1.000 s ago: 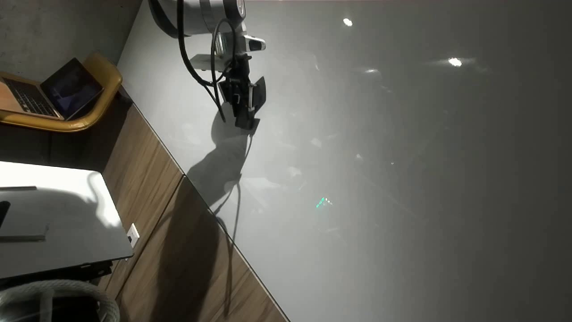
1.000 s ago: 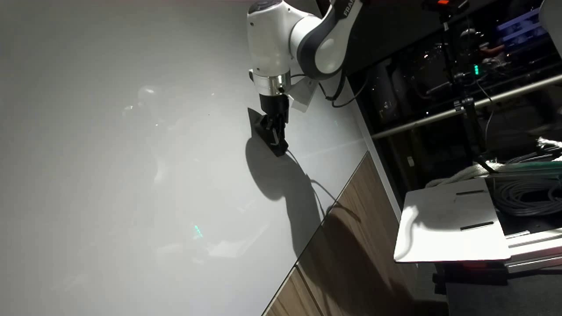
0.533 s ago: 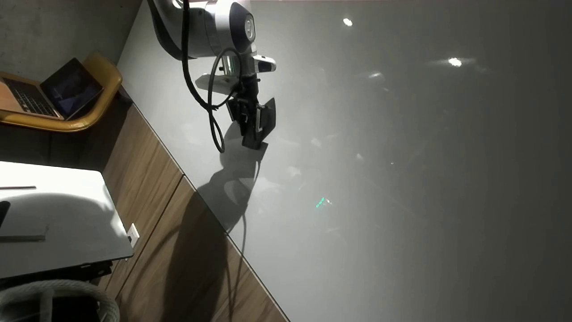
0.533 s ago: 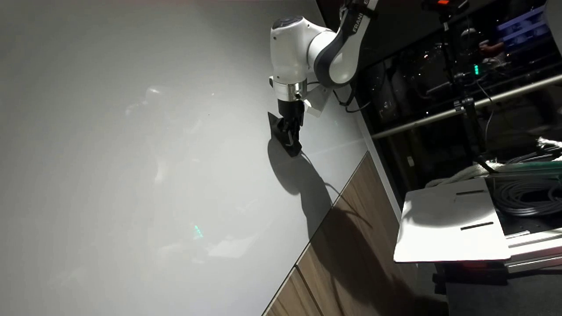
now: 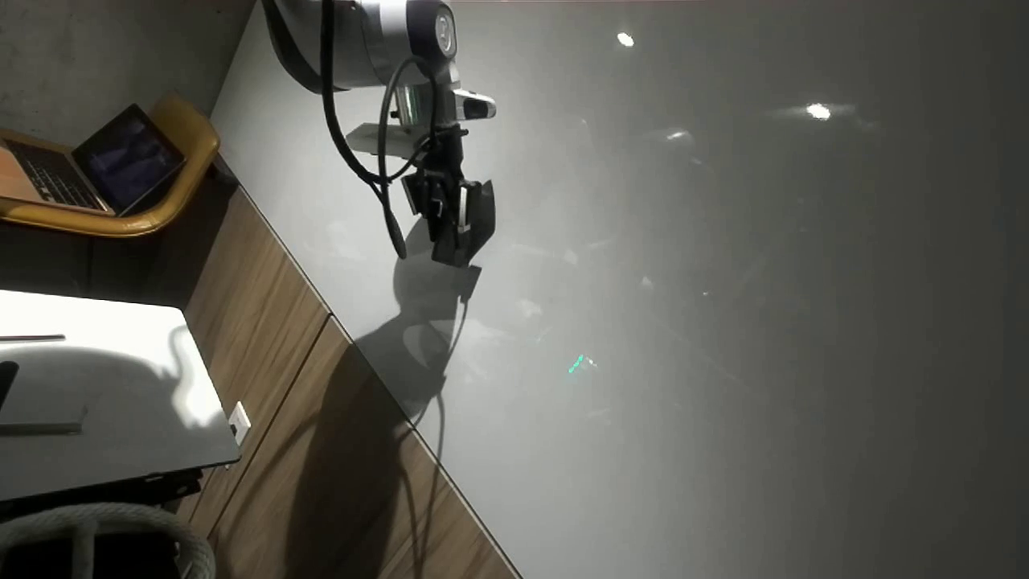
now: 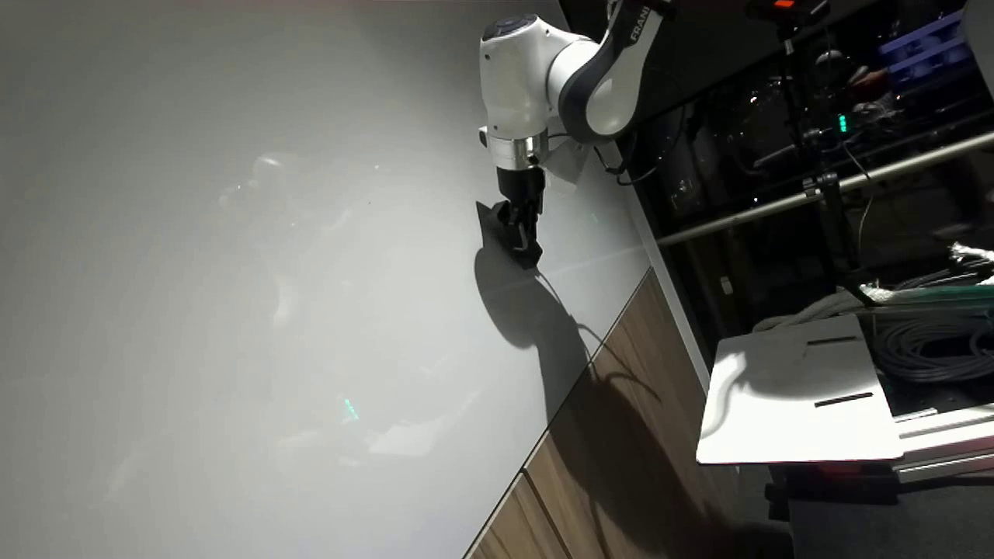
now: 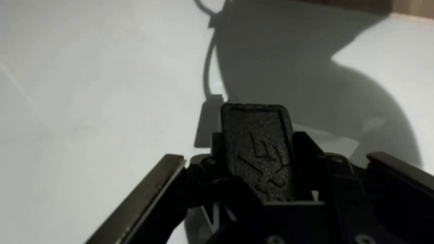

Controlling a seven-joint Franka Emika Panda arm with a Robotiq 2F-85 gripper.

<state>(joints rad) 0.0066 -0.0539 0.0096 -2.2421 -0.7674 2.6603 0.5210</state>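
Dark block [image 7: 256,145]: between the jaws, over the white surface [image 5: 723,402] — touching or apart, cannot tell
Jaws: clenched on the block
Yellow chair [image 5: 199,149]: left in an exterior view — open laptop [image 5: 129,161] in its seat

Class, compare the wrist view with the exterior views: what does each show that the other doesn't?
Only the wrist view: line markings on the face of the black block.
Only the exterior views: the robot arm in both, and in an exterior view an open laptop on a yellow chair.
Shared: the hand holding the block, a shadow on the white surface, and the wood-grain panel.
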